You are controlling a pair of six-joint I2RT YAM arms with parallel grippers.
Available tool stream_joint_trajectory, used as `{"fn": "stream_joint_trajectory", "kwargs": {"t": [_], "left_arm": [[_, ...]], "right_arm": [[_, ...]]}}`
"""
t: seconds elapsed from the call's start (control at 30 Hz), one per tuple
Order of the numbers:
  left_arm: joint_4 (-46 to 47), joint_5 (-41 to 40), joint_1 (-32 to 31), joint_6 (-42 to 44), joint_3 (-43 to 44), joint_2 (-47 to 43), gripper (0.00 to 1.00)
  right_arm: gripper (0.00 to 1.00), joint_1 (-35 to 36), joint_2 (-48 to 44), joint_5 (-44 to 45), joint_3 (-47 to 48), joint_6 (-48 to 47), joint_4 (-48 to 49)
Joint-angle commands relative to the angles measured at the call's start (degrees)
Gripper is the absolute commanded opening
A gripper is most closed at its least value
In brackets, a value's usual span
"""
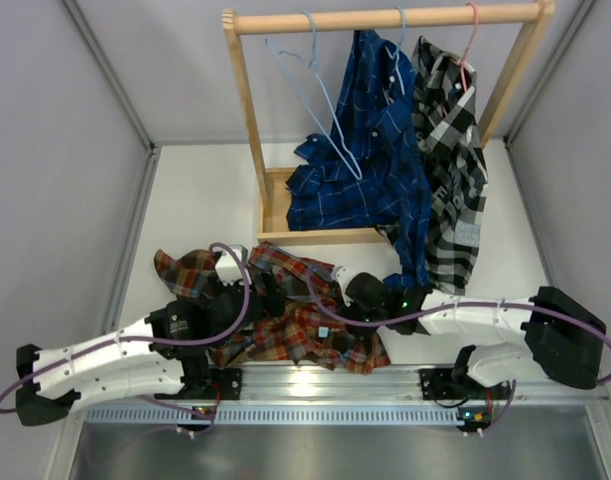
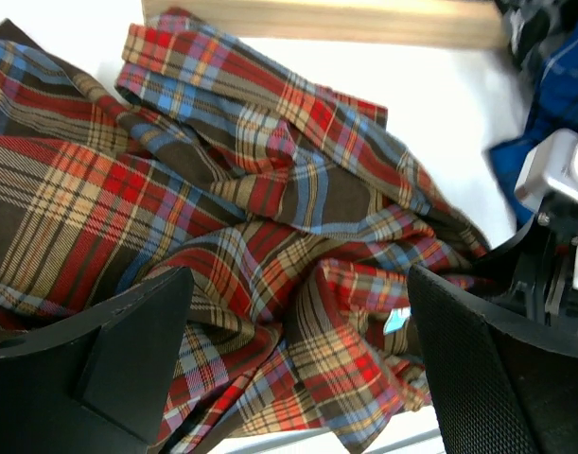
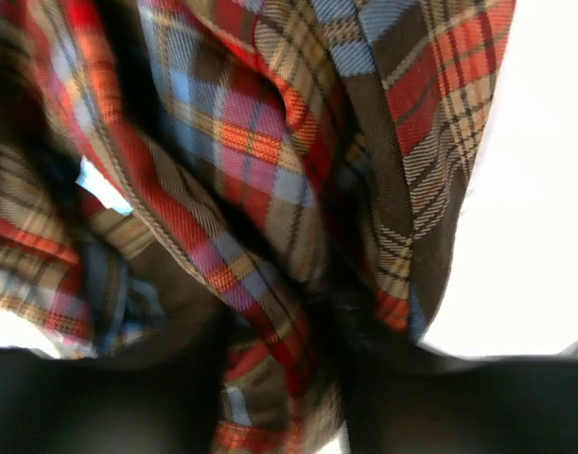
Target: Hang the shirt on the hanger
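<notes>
Lying crumpled: 1 shirt (image 1: 295,322) | left pincer (image 2: 298,288) wide open; right pincer (image 3: 284,326) pinching it | 1 light-blue hanger (image 1: 330,108)

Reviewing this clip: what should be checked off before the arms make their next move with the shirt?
1. Left gripper open over the shirt: ok.
2. Shirt fabric in the right gripper's jaws: ok.
3. Right hold firm: cannot tell.
4. Collar or shoulders found in the crumpled shirt: cannot tell.
5. Hanger empty, hooked on the rack: ok.
6. Shirt on hanger: not ok.
</notes>
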Motion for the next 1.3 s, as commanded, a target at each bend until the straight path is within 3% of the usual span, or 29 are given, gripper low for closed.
{"fn": "stream_joint_trajectory", "kwargs": {"t": [0.0,0.07,0.17,0.3,0.57,0.7,0.77,0.8,0.83,0.93,1.07,1.2,1.27], "left_arm": [[-1.2,2.6,0.3,1.8,1.1,1.1,0.98],[-0.9,3.8,0.3,3.7,2.1,2.0,0.98],[0.9,8.0,0.2,7.9,5.0,5.0,0.98],[5.5,13.3,0.2,11.8,8.1,9.5,0.98],[9.9,14.1,0.2,4.2,7.4,21.1,0.96],[13.4,15.8,0.2,2.3,5.0,21.8,0.85],[16.5,17.7,0.2,2.4,3.6,21.6,0.75],[17.5,18.4,0.2,2.8,3.2,21.5,0.64],[18.2,19.1,0.2,3.0,3.1,21.5,0.37],[17.9,19.0,0.2,6.6,4.7,20.2,0.01],[6.4,12.5,0.2,17.5,15.7,15.0,0.0],[-1.6,12.3,0.2,36.7,35.8,13.3,0.0],[-4.3,13.5,0.2,42.3,50.4,15.0,0.0]], "right_arm": [[0.24,3.5,0.8,5.5,3.4,-0.6,6.4],[0.22,4.6,-0.8,10.0,4.3,0.0,5.3],[0.1,5.5,-4.9,15.6,7.9,0.8,-0.1],[0.0,5.7,-11.1,17.0,12.4,0.8,-4.5],[0.0,5.7,-18.4,18.2,11.0,2.4,-5.3],[0.0,5.7,-20.7,19.7,9.3,3.6,-5.3],[0.0,5.7,-21.5,20.4,8.8,4.0,-5.3],[0.0,5.7,-21.5,20.8,8.7,4.0,-5.3],[0.0,5.7,-21.5,21.8,8.7,4.6,-5.3],[0.0,5.7,-21.9,21.4,9.5,4.7,-5.3],[0.0,5.7,-21.5,16.8,21.6,-0.3,-8.7],[0.0,5.7,-20.1,9.6,36.9,-5.2,-10.4],[0.0,5.7,-17.9,4.2,48.5,-7.7,-13.9]]}}
